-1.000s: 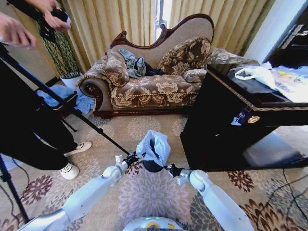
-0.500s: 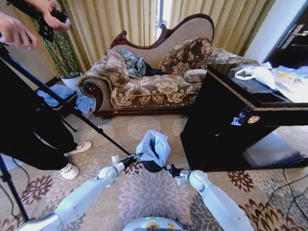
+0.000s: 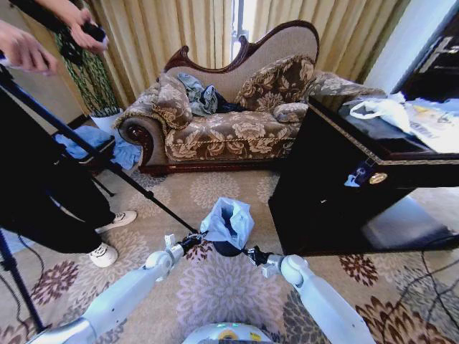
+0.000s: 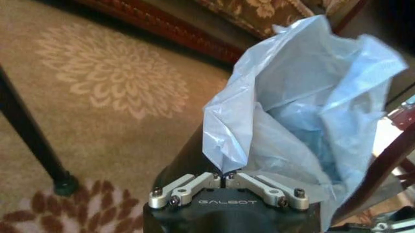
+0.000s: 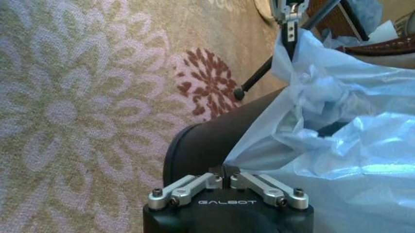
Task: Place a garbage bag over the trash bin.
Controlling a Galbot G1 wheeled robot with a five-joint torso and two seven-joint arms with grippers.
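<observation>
The pale blue garbage bag (image 3: 228,219) sits crumpled over the small black trash bin (image 3: 227,249) on the carpet in front of me, its mouth open upward. My left gripper (image 3: 191,241) is shut on the bag's left edge, beside the bin. In the left wrist view the fingertips (image 4: 227,175) pinch a fold of the bag (image 4: 304,111) over the bin's dark wall (image 4: 184,158). My right gripper (image 3: 252,254) is shut on the bag's right edge; its wrist view shows the bag (image 5: 337,145), the bin (image 5: 204,141) and the closed gripper (image 5: 227,171).
A black cabinet (image 3: 337,186) stands close on the right of the bin. A tripod leg (image 3: 107,168) slants across the carpet to the left gripper's side. A person's shoes (image 3: 107,251) are at the left. The patterned sofa (image 3: 222,122) lies beyond.
My left gripper has moved a little down and to the side while open, then closed on the bag's edge. The bag now sits lower and wider on the bin. The right gripper has barely moved.
</observation>
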